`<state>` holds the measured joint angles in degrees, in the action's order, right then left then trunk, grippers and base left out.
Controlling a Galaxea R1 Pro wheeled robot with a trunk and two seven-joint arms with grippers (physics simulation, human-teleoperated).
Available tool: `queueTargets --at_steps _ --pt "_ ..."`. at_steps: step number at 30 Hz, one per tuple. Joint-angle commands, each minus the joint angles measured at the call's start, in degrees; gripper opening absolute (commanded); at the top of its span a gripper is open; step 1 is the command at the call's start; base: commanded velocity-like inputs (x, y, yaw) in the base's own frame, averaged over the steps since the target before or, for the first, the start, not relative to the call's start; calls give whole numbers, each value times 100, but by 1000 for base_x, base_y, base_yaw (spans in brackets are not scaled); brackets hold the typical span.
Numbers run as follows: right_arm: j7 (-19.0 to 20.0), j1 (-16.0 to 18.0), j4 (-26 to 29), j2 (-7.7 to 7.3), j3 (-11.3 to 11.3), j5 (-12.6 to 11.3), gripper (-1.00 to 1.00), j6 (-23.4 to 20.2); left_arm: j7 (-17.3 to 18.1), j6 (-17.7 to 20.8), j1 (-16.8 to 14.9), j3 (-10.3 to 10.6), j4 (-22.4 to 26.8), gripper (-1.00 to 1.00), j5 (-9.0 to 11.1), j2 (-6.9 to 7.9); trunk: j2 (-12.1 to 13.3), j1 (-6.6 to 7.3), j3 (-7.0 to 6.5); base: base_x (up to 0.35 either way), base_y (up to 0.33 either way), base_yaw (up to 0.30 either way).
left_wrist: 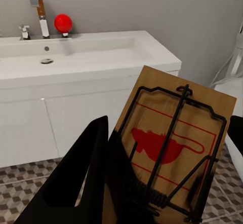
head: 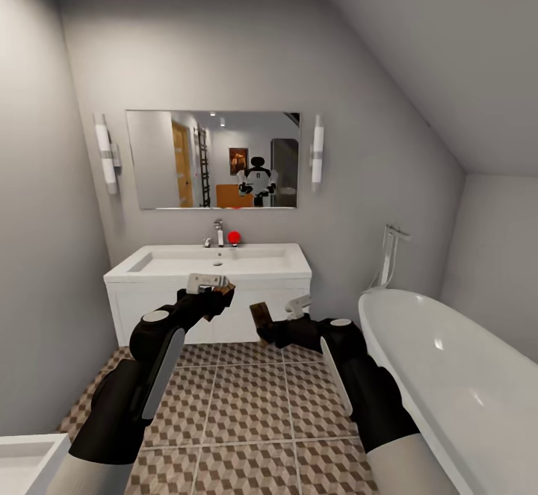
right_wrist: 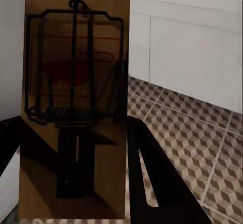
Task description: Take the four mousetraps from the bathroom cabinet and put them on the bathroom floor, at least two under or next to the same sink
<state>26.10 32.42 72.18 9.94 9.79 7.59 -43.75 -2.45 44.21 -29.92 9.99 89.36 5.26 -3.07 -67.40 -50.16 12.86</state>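
With a mousetrap clamped in each gripper, left gripper [head: 217,291] and right gripper [head: 270,322], I'm facing the sink unit [head: 209,275] across bare bathroom floor [head: 246,413], left arm probably nearer, traps' long axes pointing forward.

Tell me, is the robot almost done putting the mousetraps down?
Not yet. No trap lies on the tiled floor. The left gripper holds one mousetrap and the right gripper holds another, facing the sink. Both need setting down by it.
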Motion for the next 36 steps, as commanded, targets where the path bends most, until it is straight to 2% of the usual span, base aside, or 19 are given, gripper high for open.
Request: queueTargets --at_steps 1,4,12,14,18,22,24,29,36 --pt "31 4 12 2 -9 46 -100 -27 -24 28 -7 -2 -1 -100 50 -1 -5 -1 8 0 0 0" --pt "21 6 22 -4 -20 51 -100 -29 -26 29 -10 -4 -3 -100 53 -1 -5 -1 8 0 0 0" --pt "-106 6 27 -10 12 104 -100 -10 -52 71 -13 2 -3 -100 48 -2 -326 -176 152 0 0 0" --pt "-265 7 29 -10 18 108 -100 -5 -62 77 -13 2 -8 -100 41 -1 -407 -220 188 0 0 0" --pt "-781 9 32 -5 30 91 -100 8 -75 84 -13 -3 -13 -100 44 -1 -407 -220 188 0 0 0" --pt "-1101 10 76 -3 117 99 -100 15 -76 85 -15 -21 -11 -100 46 1 -567 -308 260 0 0 0" --pt "-1288 8 110 -2 159 103 -100 17 -71 88 -14 -108 -6 -100 49 0 -647 -352 295 0 0 0" --pt "-1890 9 267 2 237 86 -100 46 -63 96 -14 -477 -18 -100 39 -2 -848 -462 385 0 0 0" --pt "-2152 13 657 0 356 101 -100 35 -66 101 -19 -608 -23 -100 -1 -2 -1128 -616 511 0 0 0"
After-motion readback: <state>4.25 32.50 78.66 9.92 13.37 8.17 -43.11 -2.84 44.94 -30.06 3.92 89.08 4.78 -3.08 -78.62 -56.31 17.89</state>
